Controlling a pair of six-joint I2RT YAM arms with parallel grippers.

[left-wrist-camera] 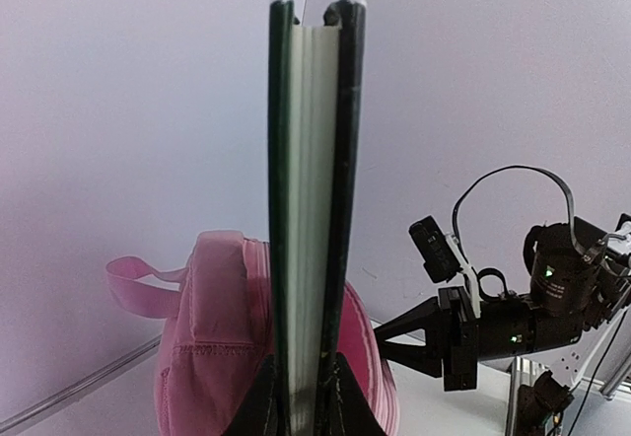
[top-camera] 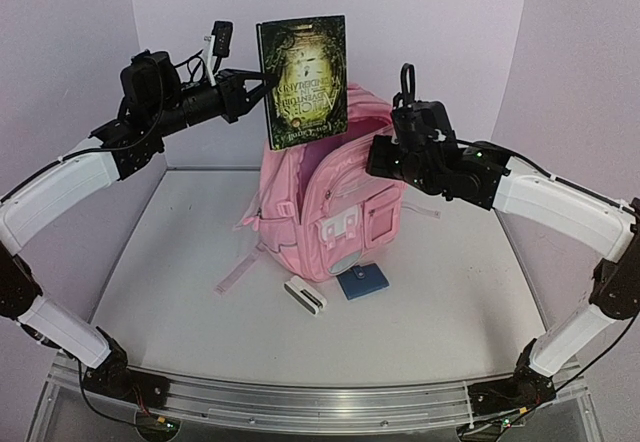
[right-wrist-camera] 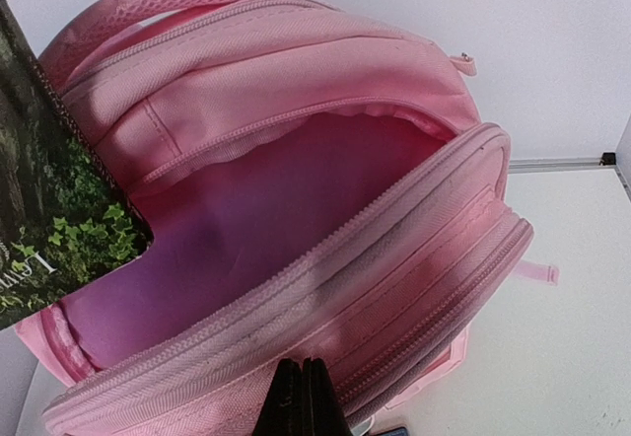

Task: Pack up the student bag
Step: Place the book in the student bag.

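Student bag (top-camera: 330, 202) stands upright at the centre of the table (top-camera: 170, 262). Its front pockets face the bottom of the top view, and the main compartment is unzipped and gaping at the top. The right wrist view shows pink-purple lining inside.

Left pincer (top-camera: 262, 80) is clamped on a dark green book (top-camera: 303, 77), upper centre of the top view. The book is upright with its cover to the camera, in the air above the bag's opening. Its lower edge overlaps the bag's top rim in that view. In the left wrist view the fingers (left-wrist-camera: 258, 401) press the covers from both sides, with the book edge-on and vertical mid-frame. In the right wrist view the book's lower corner sits at frame left, over that end of the opening. Can't tell if it touches the lining.

Right pincer (top-camera: 380, 157) is closed, fingers together, at the bag's upper right edge in the top view. In its wrist view the fingertips (right-wrist-camera: 290, 404) meet at bottom centre against the front zip rim. It may be pinching fabric there, but the view is too tight to confirm.

Below the bag in the top view, on the table, are a white block (top-camera: 305, 295) and a blue pad (top-camera: 362, 282). They lie side by side without touching, the pad right at the bag's base.
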